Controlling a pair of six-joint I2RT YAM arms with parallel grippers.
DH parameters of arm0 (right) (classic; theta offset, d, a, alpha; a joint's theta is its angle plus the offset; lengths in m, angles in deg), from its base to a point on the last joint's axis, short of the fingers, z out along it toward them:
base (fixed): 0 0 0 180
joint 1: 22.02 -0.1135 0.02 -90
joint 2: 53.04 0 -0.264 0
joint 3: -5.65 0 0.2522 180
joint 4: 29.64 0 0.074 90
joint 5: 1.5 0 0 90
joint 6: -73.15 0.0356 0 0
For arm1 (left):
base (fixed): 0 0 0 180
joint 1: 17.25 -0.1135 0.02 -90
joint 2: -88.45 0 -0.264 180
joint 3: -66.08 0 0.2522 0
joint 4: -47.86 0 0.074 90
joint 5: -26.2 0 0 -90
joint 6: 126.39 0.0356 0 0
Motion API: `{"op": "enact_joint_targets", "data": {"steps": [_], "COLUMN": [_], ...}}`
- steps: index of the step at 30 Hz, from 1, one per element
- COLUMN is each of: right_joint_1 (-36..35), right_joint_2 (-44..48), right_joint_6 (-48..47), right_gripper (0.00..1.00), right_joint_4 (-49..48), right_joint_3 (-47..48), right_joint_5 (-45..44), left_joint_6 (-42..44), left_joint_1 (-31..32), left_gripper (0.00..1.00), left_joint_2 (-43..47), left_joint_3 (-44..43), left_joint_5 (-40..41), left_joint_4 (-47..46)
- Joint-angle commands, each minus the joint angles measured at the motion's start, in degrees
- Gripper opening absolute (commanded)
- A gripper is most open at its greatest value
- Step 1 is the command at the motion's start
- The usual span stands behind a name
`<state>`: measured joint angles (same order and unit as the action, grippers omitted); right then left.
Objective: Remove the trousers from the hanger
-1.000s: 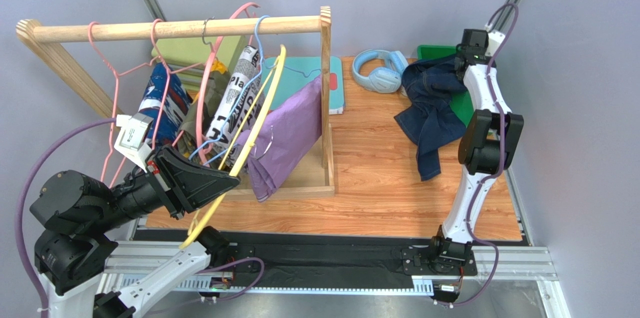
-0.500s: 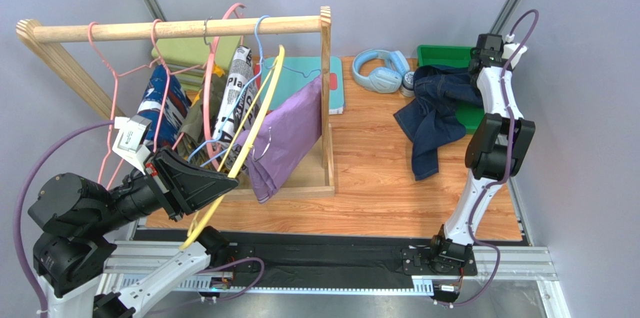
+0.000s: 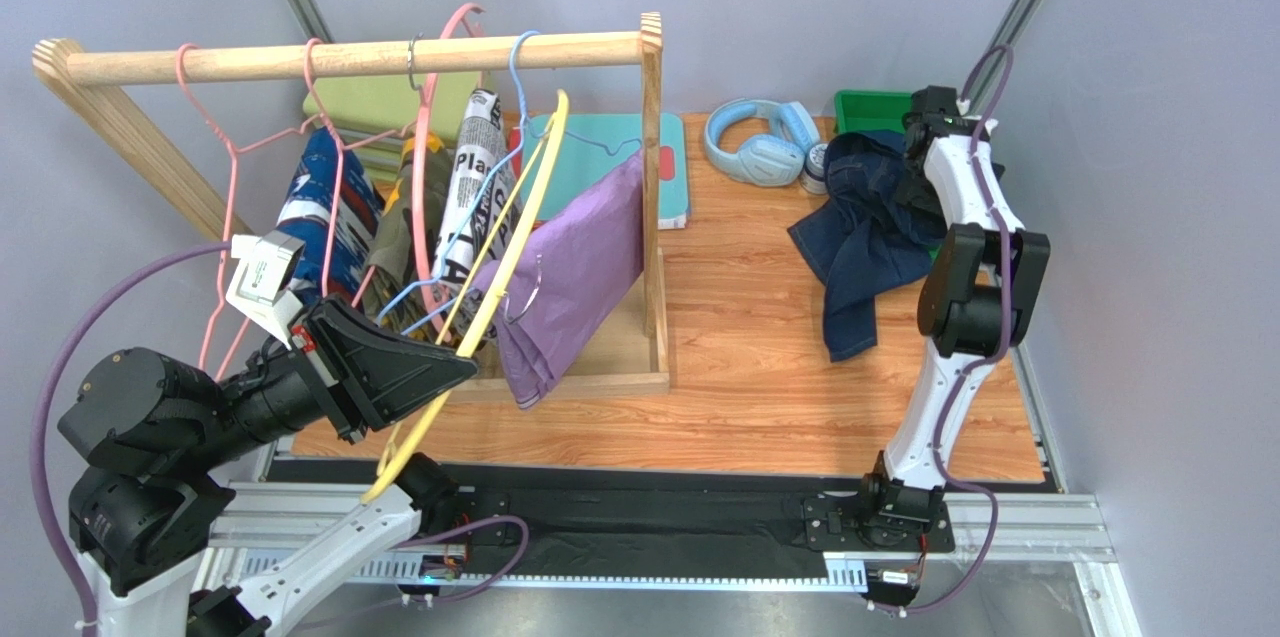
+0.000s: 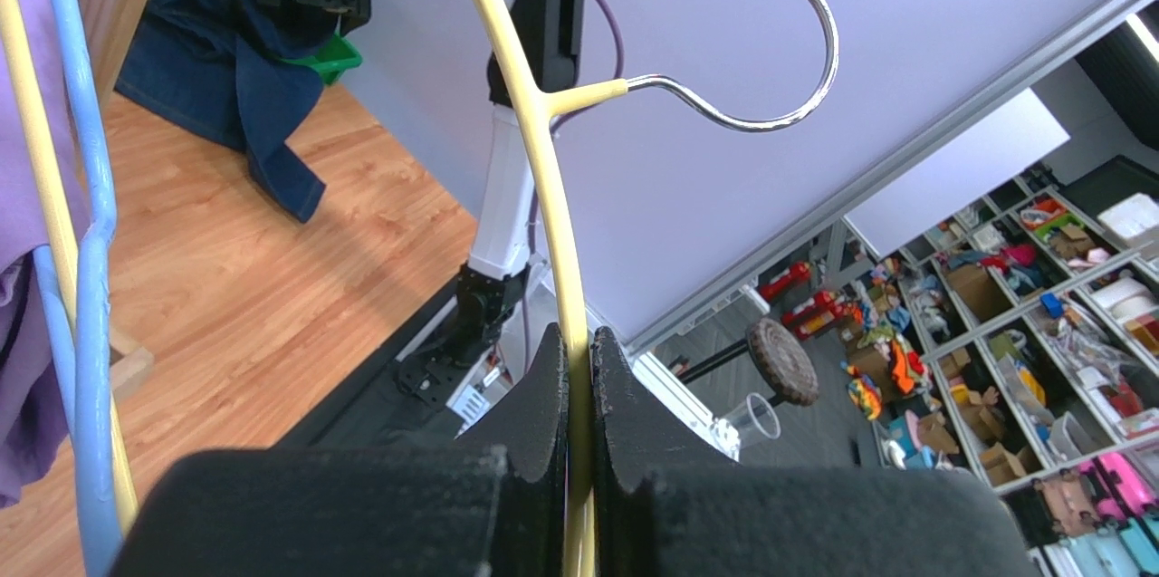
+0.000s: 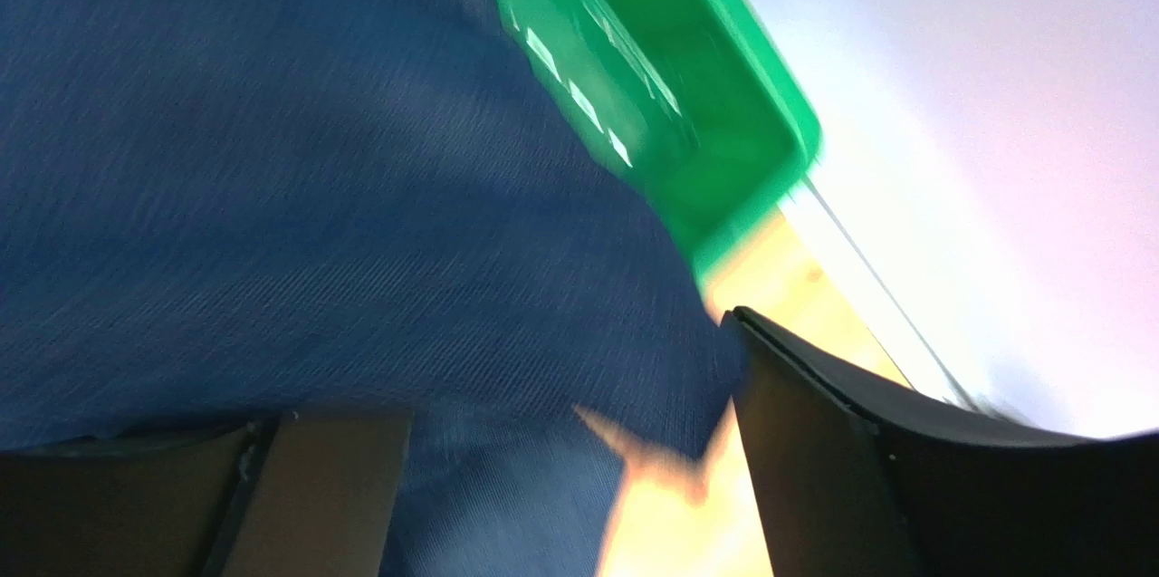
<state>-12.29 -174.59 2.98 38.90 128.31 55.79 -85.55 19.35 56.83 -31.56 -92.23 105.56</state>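
Beside the green bin (image 3: 872, 109), jeans (image 3: 864, 225) sit off the yellow hanger (image 4: 525, 102) the left claw (image 4: 574, 373) clamps; right claw (image 5: 572, 496) half-spread, grip unclear; only release seems left.

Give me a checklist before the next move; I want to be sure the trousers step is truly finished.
1. Grip of left claw on yellow hanger: ok, shut on the wire.
2. The hook free of the wooden rail: ok, it shows in open air in the left wrist view.
3. The trousers off the hanger: ok, they lie on the table and over the green bin.
4. Release by right claw: ok, fingers apart.
5. Clearance from the denim: cannot tell, the right wrist view is blurred.
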Motion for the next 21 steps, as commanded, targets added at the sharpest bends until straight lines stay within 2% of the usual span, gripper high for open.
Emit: {"op": "enact_joint_targets", "data": {"steps": [1,6,10,13,16,21], "right_joint_1": [-4.9,-9.3,-9.5,-11.2,-11.8,-12.0], "right_joint_2": [15.6,28.0,33.6,32.5,28.4,22.5], "right_joint_6": [-0.4,-0.8,-2.6,-4.4,-6.7,-7.3], "right_gripper": [0.87,0.92,0.91,0.91,0.92,0.92], "right_joint_4": [-0.4,-4.9,-14.1,-17.2,-18.1,-19.6], "right_joint_3": [-7.0,-23.1,-33.0,-34.3,-31.7,-28.0], "right_joint_5": [-6.5,-5.5,12.1,15.5,19.0,20.1], "left_joint_6": [-0.6,-0.9,-1.4,-1.9,-3.2,-4.4], "left_joint_1": [0.3,0.3,0.3,0.3,0.3,0.2], "left_gripper": [0.0,0.0,0.0,0.0,0.0,0.0], "left_joint_2": [1.2,1.6,1.4,1.1,0.7,0.4], "left_joint_3": [0.2,0.4,0.4,0.8,0.7,-0.5], "left_joint_5": [-6.5,-7.1,-7.2,-7.6,-9.3,-10.6], "left_joint_4": [-7.6,-7.9,-8.1,-9.0,-10.4,-11.6]}}
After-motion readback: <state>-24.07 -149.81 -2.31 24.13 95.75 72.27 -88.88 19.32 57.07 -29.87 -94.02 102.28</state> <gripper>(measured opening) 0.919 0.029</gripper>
